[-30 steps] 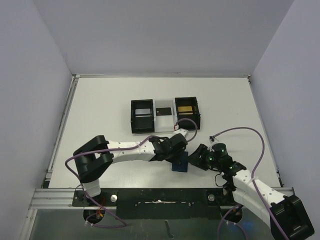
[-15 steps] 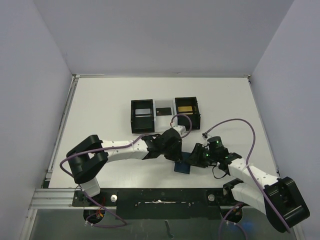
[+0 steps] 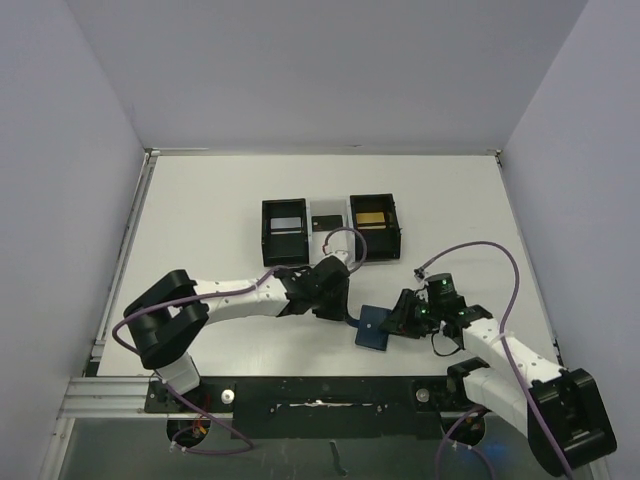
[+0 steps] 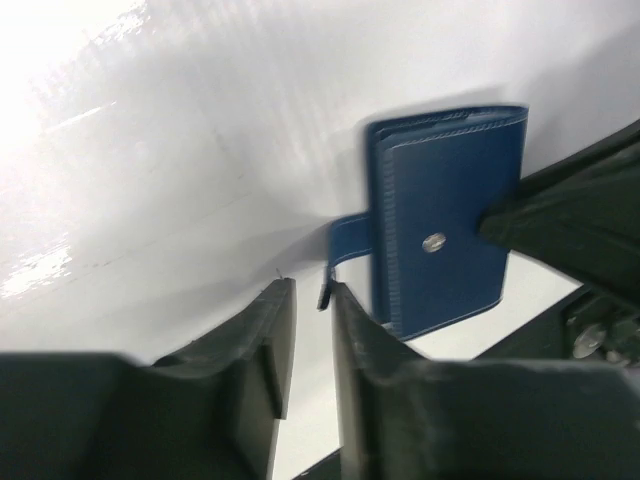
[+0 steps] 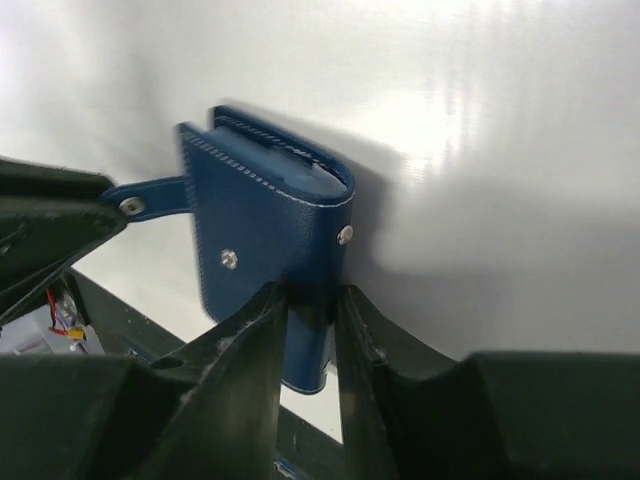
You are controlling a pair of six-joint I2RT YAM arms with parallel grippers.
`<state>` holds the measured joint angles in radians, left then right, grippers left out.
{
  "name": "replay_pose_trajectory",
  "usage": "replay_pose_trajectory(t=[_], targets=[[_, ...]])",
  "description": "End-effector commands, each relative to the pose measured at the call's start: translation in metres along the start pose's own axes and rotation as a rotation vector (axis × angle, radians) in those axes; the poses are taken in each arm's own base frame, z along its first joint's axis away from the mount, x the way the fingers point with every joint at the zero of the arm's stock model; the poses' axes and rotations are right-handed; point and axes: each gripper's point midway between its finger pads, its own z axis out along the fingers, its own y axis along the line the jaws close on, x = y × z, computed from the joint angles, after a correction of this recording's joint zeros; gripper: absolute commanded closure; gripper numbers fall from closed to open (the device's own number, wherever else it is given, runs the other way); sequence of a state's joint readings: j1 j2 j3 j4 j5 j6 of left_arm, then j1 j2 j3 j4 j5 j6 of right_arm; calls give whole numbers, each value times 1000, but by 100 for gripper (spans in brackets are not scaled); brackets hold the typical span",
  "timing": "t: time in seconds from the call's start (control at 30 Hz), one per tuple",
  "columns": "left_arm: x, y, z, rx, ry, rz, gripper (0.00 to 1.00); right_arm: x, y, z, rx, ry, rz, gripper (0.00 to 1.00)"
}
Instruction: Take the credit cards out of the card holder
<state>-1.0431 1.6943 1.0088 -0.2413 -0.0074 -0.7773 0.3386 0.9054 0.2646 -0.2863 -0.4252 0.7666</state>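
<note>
White tabletop [image 3: 200,230]; wallet held by the right arm, its strap undone.
Right gripper [image 5: 312,300] is clamped on one edge of the closed blue wallet [image 5: 262,250]; left gripper [image 4: 312,292] has its fingers a sliver apart, with the free end of the strap [image 4: 350,238] just at the mouth of that gap; half a second earlier this gripper sat over the wallet, now it has drawn back to the left, and the wallet shows whole, turned cornerwise near the table's front edge; farther back, a gold card [image 3: 372,216] lies in the right black box [image 3: 393,236] and a pale card [image 3: 286,224] in the left black box [image 3: 268,238].
</note>
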Motion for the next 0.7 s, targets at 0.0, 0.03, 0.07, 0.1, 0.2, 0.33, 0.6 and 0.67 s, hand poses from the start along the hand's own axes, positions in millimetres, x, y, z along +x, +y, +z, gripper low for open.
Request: replay_pose_trajectory(t=[0.0,0.03,0.07,0.1,0.2,0.33,0.6,0.67], targets=[[2,13,-4,-21,-33,-51,68,-14,1,-2,90,27,15,69],[2,11,-3,-9,-32,-65,65,-17,2,-5,130,16,3,64],[3,9,-2,-1,-29,-78,62,-21,3,-9,149,-6,-11,60],[3,8,-2,4,-31,-87,57,-23,5,-11,151,-18,-16,55],[-2,2,-2,24,-40,-85,50,-23,11,-17,128,-24,-24,48],[-11,-16,-1,113,-49,-73,48,-18,21,-22,81,-6,-24,48],[-15,-22,7,173,-16,-64,69,-28,35,-38,70,-42,-35,48],[-14,-17,10,183,-7,-98,81,-33,42,-40,59,-45,-43,48]])
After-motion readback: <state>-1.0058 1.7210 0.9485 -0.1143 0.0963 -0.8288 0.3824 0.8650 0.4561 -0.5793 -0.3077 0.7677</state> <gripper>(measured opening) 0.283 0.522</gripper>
